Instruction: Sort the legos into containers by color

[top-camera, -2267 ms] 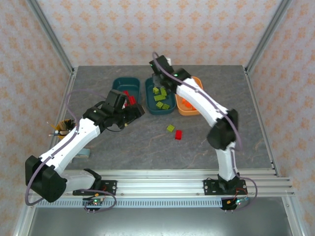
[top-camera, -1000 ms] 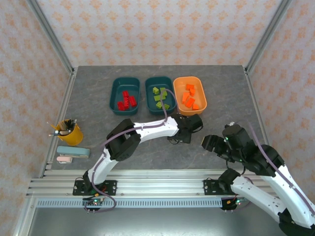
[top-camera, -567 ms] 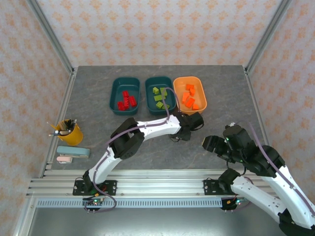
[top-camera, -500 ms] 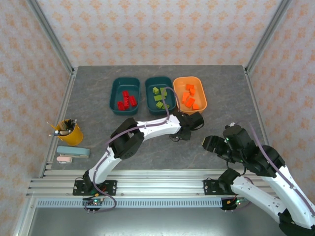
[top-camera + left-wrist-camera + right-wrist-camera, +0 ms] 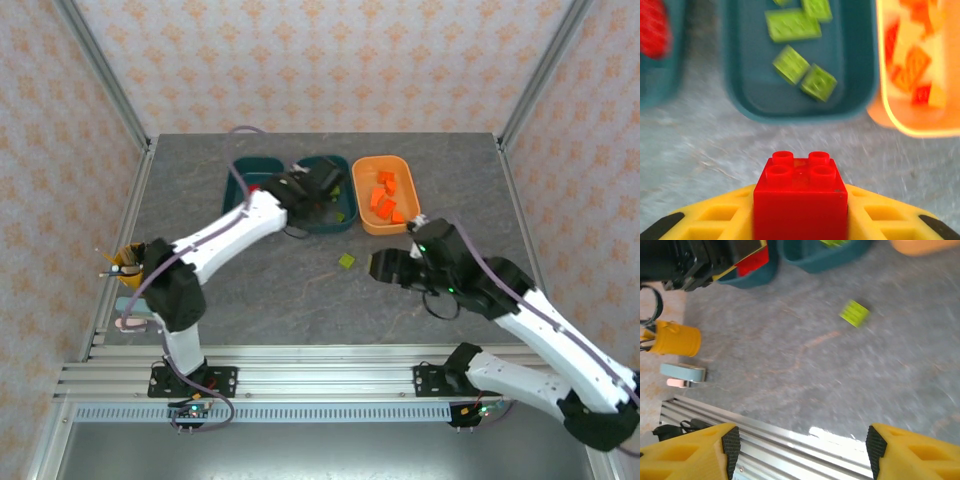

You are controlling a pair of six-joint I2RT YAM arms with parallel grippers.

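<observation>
On my overhead feed, the grey counter (image 5: 280,300), matt and veined like stone, runs out to walls (image 5: 320,60) papered in a pale peach pattern. Ribbed aluminium rails (image 5: 330,375) line its 6 o'clock edge.

At 12 o'clock sit three shallow, smooth plastic tubs with rounded corners, each with its long axis running 12 to 6. They are the left teal tub (image 5: 662,80), the middle teal tub (image 5: 850,75) at its 3 o'clock, and the orange tub (image 5: 890,120) close beside that, again at 3 o'clock.

My left hand (image 5: 800,220) is clamped on a red brick (image 5: 800,192), gripped between yellow fingers (image 5: 715,222) moulded with a grid of pockets. It is held near the tubs' 6 o'clock ends, with the middle one straight ahead. The brick is a glossy square two-by-two with its studs up, so I see no long axis.

My right hand (image 5: 802,455) hangs over the counter, fingers wide apart with nothing between them.

A yellow cup (image 5: 675,339) stands at 9 o'clock.

Flat green bricks (image 5: 792,25) lie skewed in the middle tub, and orange bricks (image 5: 912,62) blur together in theirs. One loose green brick (image 5: 346,261) lies on the counter at 9 o'clock of the right hand, turned corner-on.
</observation>
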